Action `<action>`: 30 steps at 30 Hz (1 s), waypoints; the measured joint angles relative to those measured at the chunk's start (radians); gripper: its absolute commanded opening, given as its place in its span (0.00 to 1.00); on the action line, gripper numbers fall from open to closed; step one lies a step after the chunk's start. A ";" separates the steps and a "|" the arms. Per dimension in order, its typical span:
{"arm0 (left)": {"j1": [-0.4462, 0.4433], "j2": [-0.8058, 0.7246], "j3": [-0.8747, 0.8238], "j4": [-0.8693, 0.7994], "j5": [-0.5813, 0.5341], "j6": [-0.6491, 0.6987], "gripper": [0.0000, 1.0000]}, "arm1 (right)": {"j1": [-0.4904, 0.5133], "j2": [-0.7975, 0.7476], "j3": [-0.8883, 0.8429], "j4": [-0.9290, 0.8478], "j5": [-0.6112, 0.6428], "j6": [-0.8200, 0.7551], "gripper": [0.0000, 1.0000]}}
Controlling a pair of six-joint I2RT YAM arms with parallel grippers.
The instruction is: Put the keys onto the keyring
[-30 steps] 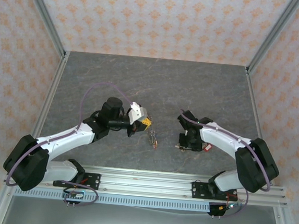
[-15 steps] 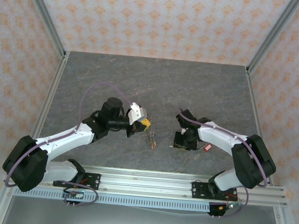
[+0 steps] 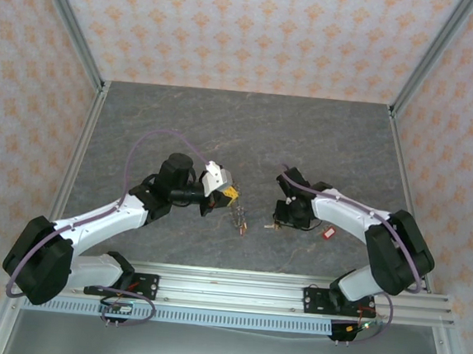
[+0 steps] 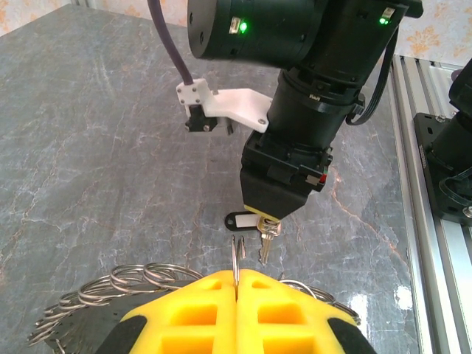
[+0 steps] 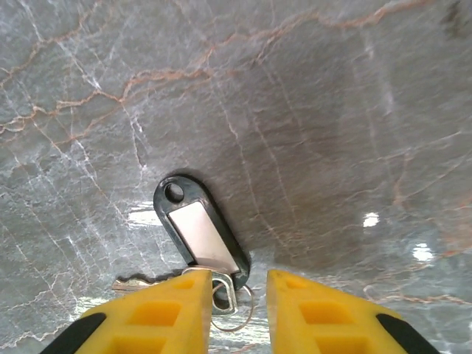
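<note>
At the near edge of the table point(image 3: 249, 128) we see two arms bolted to the rail, one on each side. From its near-left base the left arm point(image 3: 100, 215) runs low and far-right, its elbow bent and its wrist pointing right toward the middle. From the near-right base the right arm point(image 3: 380, 239) rises, then folds back left, with its wrist tipped down over the table. Just beyond the rail, near the middle, the left gripper point(image 4: 236, 280) has its yellow fingers pressed fully together on a strand of the keyring point(image 4: 147, 274). The ring's coiled wire fans out to both sides of the fingers, and one loop stands upright between the tips. Slightly right of it, well clear of the ring, the right gripper point(image 5: 237, 284) points downward with its jaws partway closed. The end of a black-tagged key point(image 5: 199, 232) and its small split ring lie beneath the pads. In the left wrist view the silver blade lies flat on the table under those fingertips while the tag sticks out sideways, so we take it as not held. Right of that gripper, a red-tagged key point(image 3: 328, 232) lies alone on the table. We count two arms, one keyring and two keys that we can make out; whether any key is already on the ring we cannot tell.
</note>
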 measured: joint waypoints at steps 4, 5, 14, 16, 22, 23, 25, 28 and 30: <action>0.000 0.000 0.000 -0.002 0.000 0.006 0.00 | 0.000 -0.023 0.000 -0.011 0.026 -0.024 0.28; 0.000 0.000 0.000 -0.002 0.000 0.007 0.00 | 0.000 -0.023 -0.001 -0.011 0.026 -0.029 0.29; 0.000 0.000 0.000 -0.002 0.000 0.007 0.00 | 0.012 0.008 -0.004 -0.010 -0.021 -0.035 0.34; 0.000 0.000 0.000 -0.002 0.000 0.007 0.00 | 0.018 0.018 -0.004 -0.011 -0.019 -0.046 0.34; 0.000 0.000 0.000 -0.002 0.000 0.007 0.00 | 0.035 0.053 0.008 -0.033 0.000 -0.092 0.32; 0.000 0.000 0.000 -0.002 0.000 0.007 0.00 | 0.039 0.056 0.010 -0.036 0.005 -0.101 0.30; 0.000 0.000 0.000 -0.002 0.000 0.007 0.00 | 0.042 0.059 0.015 -0.041 0.010 -0.110 0.28; 0.000 0.000 0.000 -0.002 0.000 0.007 0.00 | 0.045 0.061 0.017 -0.042 0.010 -0.119 0.24; 0.000 0.000 0.000 -0.002 0.000 0.007 0.00 | 0.045 0.061 0.017 -0.041 0.010 -0.120 0.17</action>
